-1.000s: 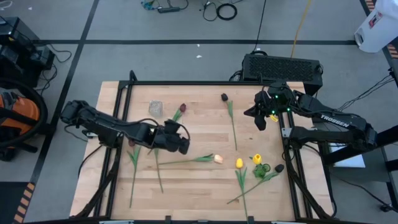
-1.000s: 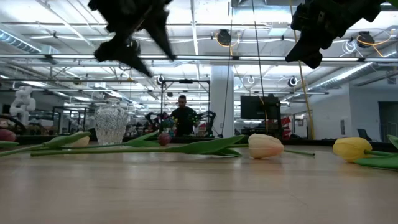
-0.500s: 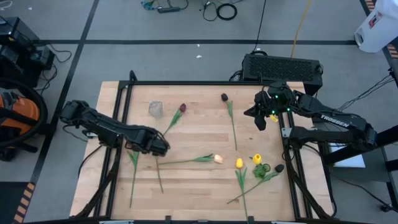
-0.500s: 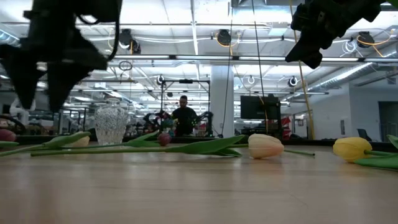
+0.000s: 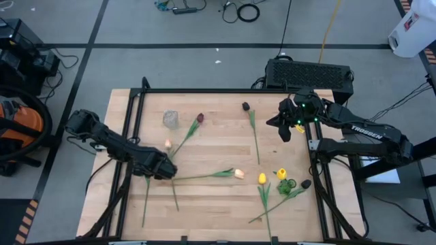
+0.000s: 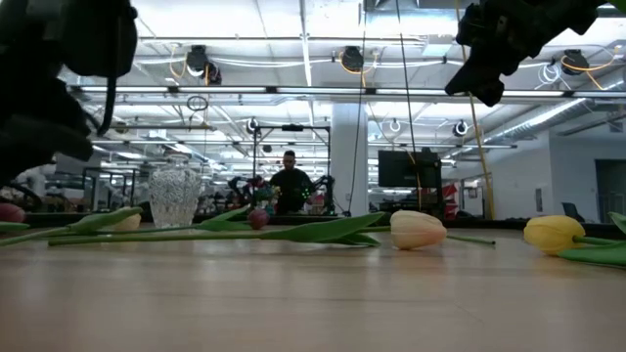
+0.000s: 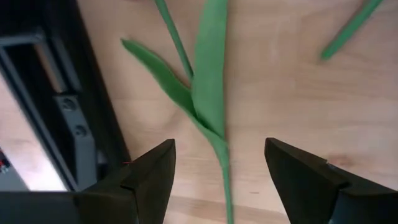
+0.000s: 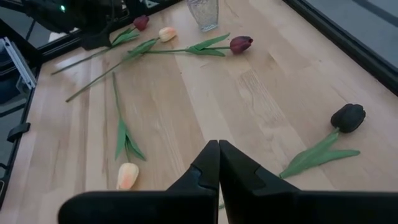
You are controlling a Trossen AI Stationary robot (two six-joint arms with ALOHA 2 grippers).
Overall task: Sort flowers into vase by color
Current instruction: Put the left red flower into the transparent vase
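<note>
Flowers (image 5: 204, 175) scattered flat across wooden table (image 5: 218, 146), glass vase (image 5: 170, 119) near far-left corner. Left gripper (image 7: 219, 177) spread wide, straddling a green stem — no contact. Right gripper (image 5: 287, 131) fully closed, empty, raised at right edge.

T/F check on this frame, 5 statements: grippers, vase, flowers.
1. The left gripper is open over a green stem. True.
2. The right gripper holds a tulip. False: it is shut on nothing, raised by the table's right edge.
3. The vase already holds flowers. False: it looks empty; all tulips seen lie on the table.
4. A near-black tulip lies near the table's far edge. True.
5. Both yellow tulips lie on the left half. False: they lie at the front right.
</note>
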